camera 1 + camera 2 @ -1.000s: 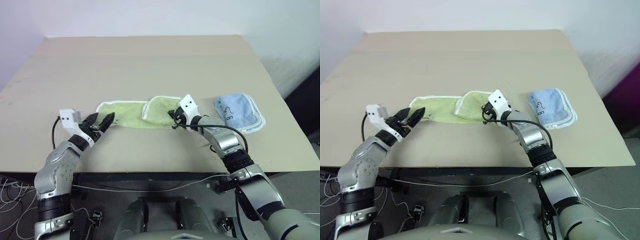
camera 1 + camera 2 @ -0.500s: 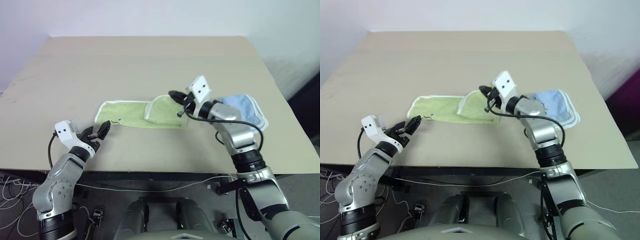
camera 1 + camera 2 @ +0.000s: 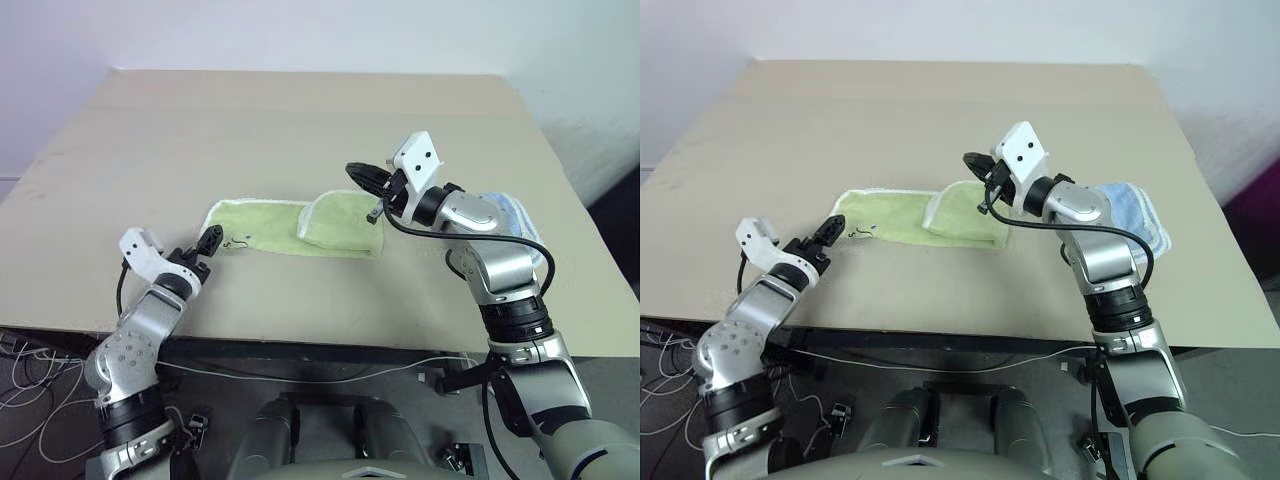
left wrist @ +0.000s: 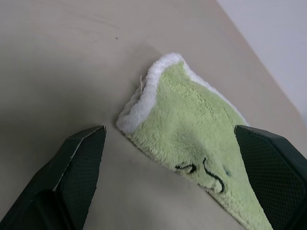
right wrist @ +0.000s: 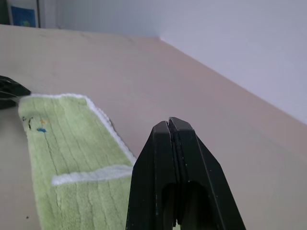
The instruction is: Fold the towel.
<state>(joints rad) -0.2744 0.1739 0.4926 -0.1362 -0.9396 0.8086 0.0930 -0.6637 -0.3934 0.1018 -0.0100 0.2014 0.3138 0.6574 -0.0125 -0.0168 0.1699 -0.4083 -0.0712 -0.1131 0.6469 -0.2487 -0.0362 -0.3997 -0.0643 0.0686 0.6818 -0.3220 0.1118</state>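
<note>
One towel (image 3: 290, 224) lies partly folded mid-table (image 3: 300, 120), nearer the front edge. Left gripper (image 3: 207, 243), jaws wide and empty, sits at its left corner; right gripper (image 3: 360, 176), closed and empty, hovers above its folded end.

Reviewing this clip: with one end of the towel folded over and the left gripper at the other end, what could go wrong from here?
1. The left gripper is open around the towel corner, which lies flat on the table; closing may miss the cloth or just push it.
2. The right gripper is shut, holding nothing, above the towel; the loose flap could shift if the left end is dragged.
</note>
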